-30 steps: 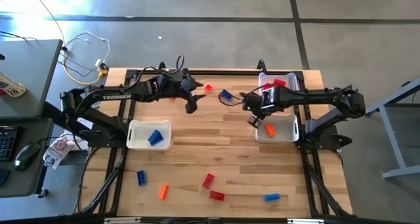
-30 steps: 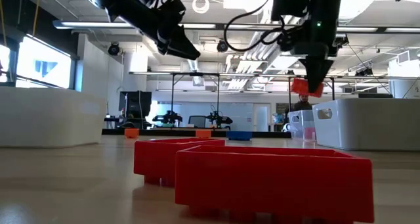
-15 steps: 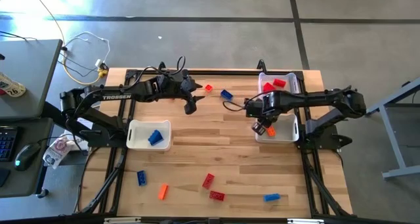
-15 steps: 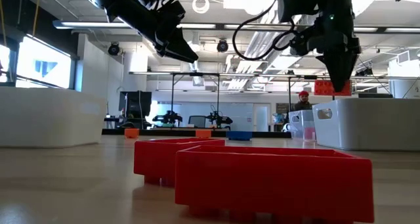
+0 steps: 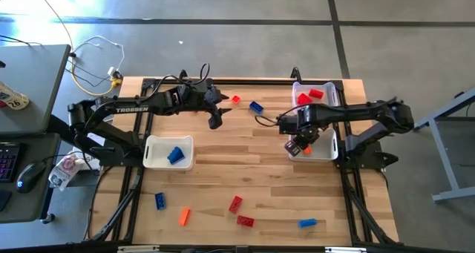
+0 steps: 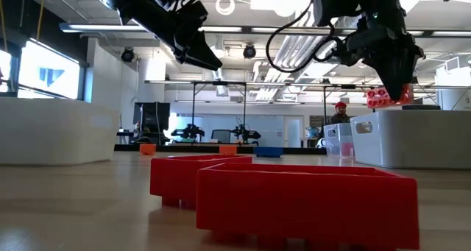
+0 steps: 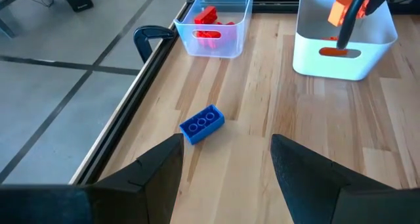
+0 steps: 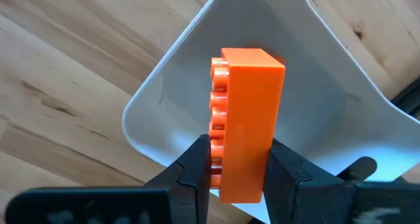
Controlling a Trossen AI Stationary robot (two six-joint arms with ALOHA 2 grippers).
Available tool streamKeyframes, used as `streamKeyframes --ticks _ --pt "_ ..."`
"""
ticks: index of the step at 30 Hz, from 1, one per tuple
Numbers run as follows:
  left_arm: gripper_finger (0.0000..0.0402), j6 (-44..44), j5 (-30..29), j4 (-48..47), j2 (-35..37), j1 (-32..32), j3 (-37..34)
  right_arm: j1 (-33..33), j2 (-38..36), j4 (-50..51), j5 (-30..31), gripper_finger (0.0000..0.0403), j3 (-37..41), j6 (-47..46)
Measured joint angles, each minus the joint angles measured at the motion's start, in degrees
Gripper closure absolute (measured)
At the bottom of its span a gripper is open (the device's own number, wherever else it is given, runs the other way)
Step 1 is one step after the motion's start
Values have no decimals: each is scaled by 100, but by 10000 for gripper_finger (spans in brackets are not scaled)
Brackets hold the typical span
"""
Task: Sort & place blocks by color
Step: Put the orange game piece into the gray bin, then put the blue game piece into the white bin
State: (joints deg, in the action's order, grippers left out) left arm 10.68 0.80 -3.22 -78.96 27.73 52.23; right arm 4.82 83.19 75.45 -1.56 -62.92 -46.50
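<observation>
Your right jaws (image 8: 237, 178) pinch an orange block (image 8: 244, 122), with the white bin (image 8: 341, 129) right under them. Go lower before letting go. Your left jaws (image 7: 226, 161) wait half open, holding nothing.

Bright even overhead lighting; soft shadows; low view foreground red blocks (image 6: 294, 199) blurred; ceiling lights glare.

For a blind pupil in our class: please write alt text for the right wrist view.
The right tool grips an orange block upright, above a white bin. The bin stands on a wooden table.
</observation>
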Motion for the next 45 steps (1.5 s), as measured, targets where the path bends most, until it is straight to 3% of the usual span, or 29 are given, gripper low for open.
streamKeyframes --ticks 12,18,25,31,38,45 --pt "188 0 2 2 0 0 0 4 742 -7 -44 314 2 541" --pt "188 0 2 2 0 0 0 0 884 -39 30 265 4 666" --pt "188 0 2 2 0 0 0 50 866 10 562 217 4 725" --pt "188 0 -2 -13 104 0 0 200 865 25 654 215 -183 947" --pt "188 -257 -56 -414 465 6 0 355 864 184 1451 215 -834 1351" --pt "188 -359 -173 -1078 797 2 1 621 862 -874 1851 215 -1368 2483"
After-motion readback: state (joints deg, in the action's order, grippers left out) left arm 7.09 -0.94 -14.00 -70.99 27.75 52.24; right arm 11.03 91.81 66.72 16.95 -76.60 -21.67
